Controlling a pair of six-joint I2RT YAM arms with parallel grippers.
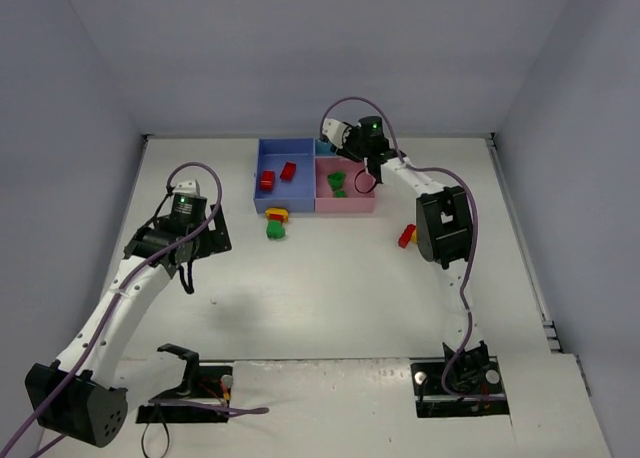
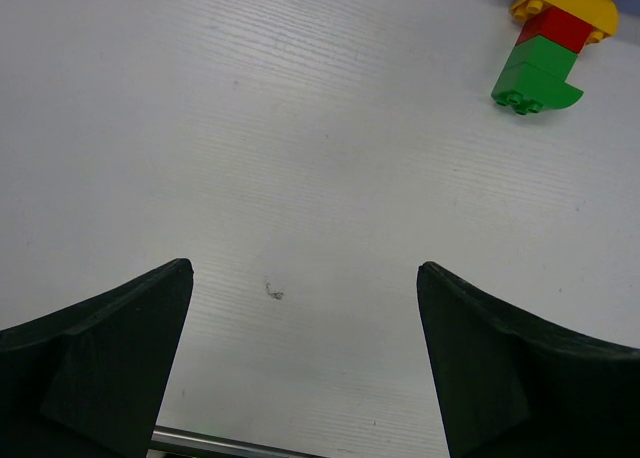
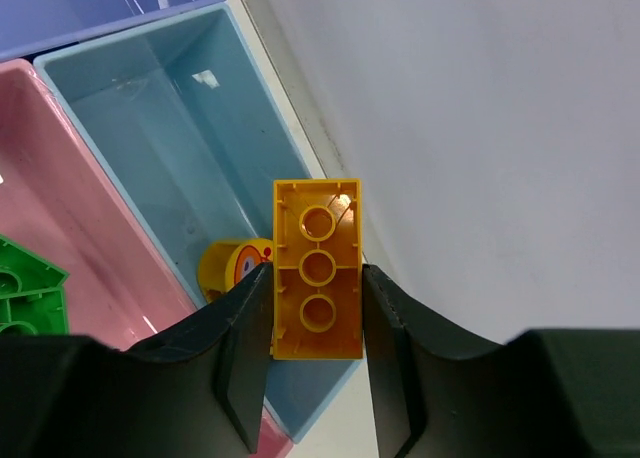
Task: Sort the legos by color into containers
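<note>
My right gripper (image 3: 315, 308) is shut on an orange-yellow brick (image 3: 317, 268), underside up, above the far edge of the teal tray (image 3: 150, 108). A round yellow piece (image 3: 228, 266) lies in that tray. The pink tray (image 1: 345, 190) holds green bricks (image 1: 336, 183); one shows in the right wrist view (image 3: 25, 298). The blue tray (image 1: 284, 173) holds two red bricks (image 1: 267, 180). A yellow-red-green stack (image 1: 276, 223) lies on the table in front of the blue tray; it shows in the left wrist view (image 2: 548, 48). My left gripper (image 2: 300, 358) is open and empty over bare table.
A small red and yellow stack (image 1: 406, 236) lies on the table beside the right arm. The grey back wall rises just behind the trays. The table's near edge holds the arm bases and cables (image 1: 200, 403).
</note>
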